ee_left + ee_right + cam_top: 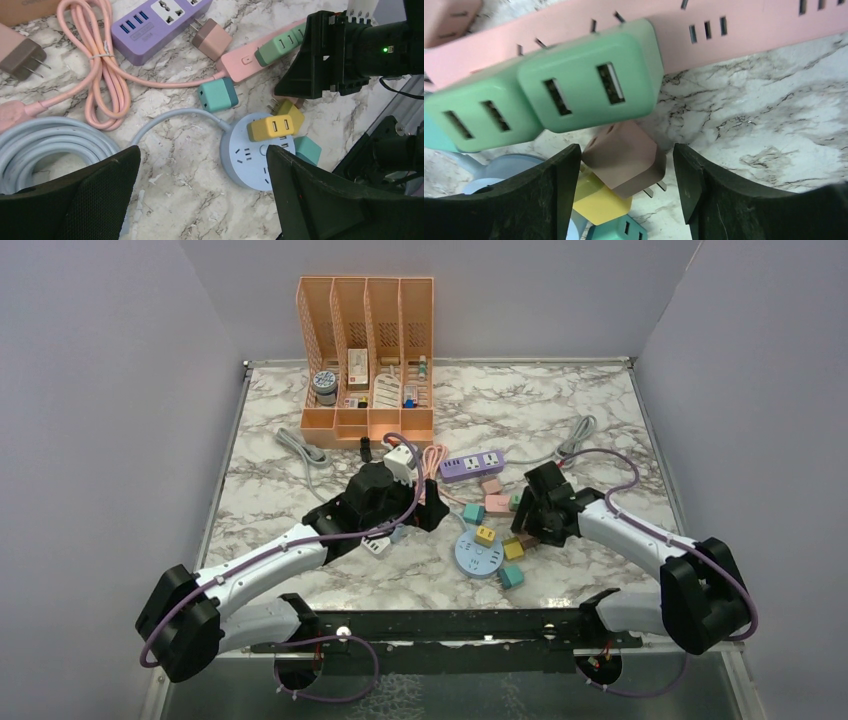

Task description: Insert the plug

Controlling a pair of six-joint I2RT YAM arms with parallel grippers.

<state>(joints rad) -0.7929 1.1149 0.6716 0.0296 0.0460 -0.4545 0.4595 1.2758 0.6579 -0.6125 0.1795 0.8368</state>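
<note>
Brown cube-shaped plug (624,160) with two short metal prongs lies tilted on the white marble worktop (774,115), partly over a yellow cube adapter (599,202) and close below a pair of mint-green double-USB adapters (589,80) seated in a long pink power strip (764,25). Only the right wrist camera shows this plainly: the right pincer (624,150) straddles the plug with its black fingers apart, one on each side, a narrow gap visible at the right finger, so no firm clamp can be read. From above, the right pincer (520,530) covers the plug, and that view gives the wider layout instead: a round pale-blue socket hub (478,558) near the front of the worktop, a purple power strip (472,464) behind it, and an orange slotted file organiser (365,350) at the back wall. The left wrist camera looks across the hub (245,160), which carries a yellow adapter (270,127) on its top face, with a teal cube adapter (217,95) just beside its cable and a coiled pink cable (105,70) further off. The left pincer (202,155) hangs above the worktop with its fingers spread wide and nothing between them.
</note>
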